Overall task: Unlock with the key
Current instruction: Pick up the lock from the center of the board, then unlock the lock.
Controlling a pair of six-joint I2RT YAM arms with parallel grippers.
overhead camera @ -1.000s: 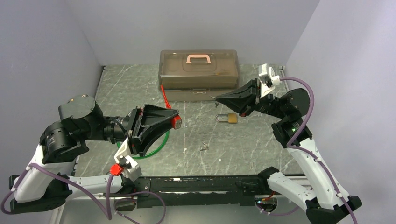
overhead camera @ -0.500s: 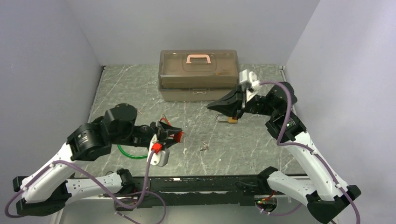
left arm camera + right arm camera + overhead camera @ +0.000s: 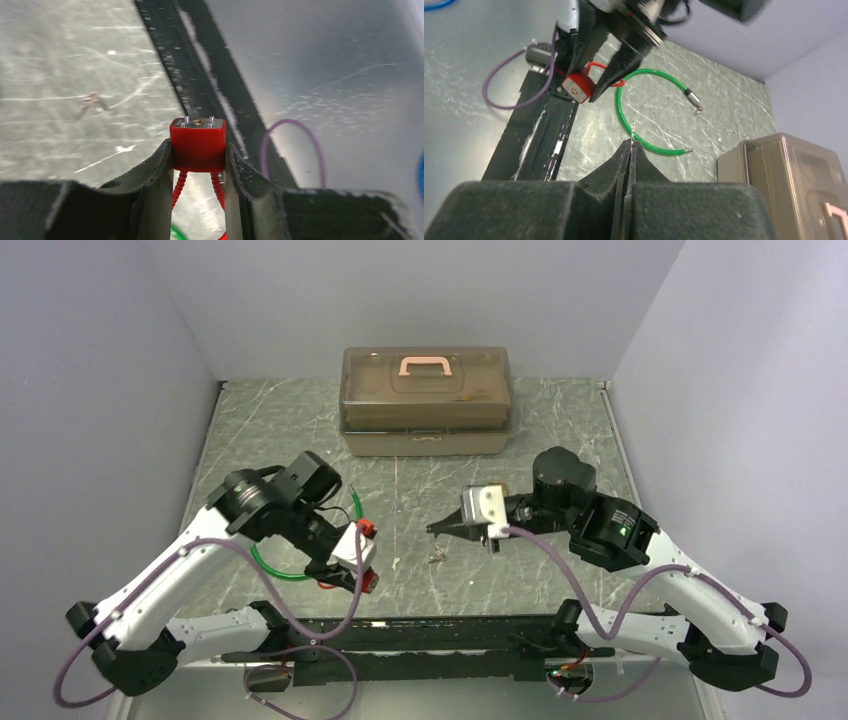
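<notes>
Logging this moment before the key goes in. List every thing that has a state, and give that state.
left gripper: jaws shut on the red tag
red tag: clamped between the left jaws, metal face outward
right gripper: jaws shut on the key
key: pinched edge-on, tip sticking out past the jaws
box: lid closed
green cable: lying looped on the table, both ends free

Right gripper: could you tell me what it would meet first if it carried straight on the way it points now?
Probably the left gripper and the red block in its jaws; depth is unclear, so it might pass just beside them.
</notes>
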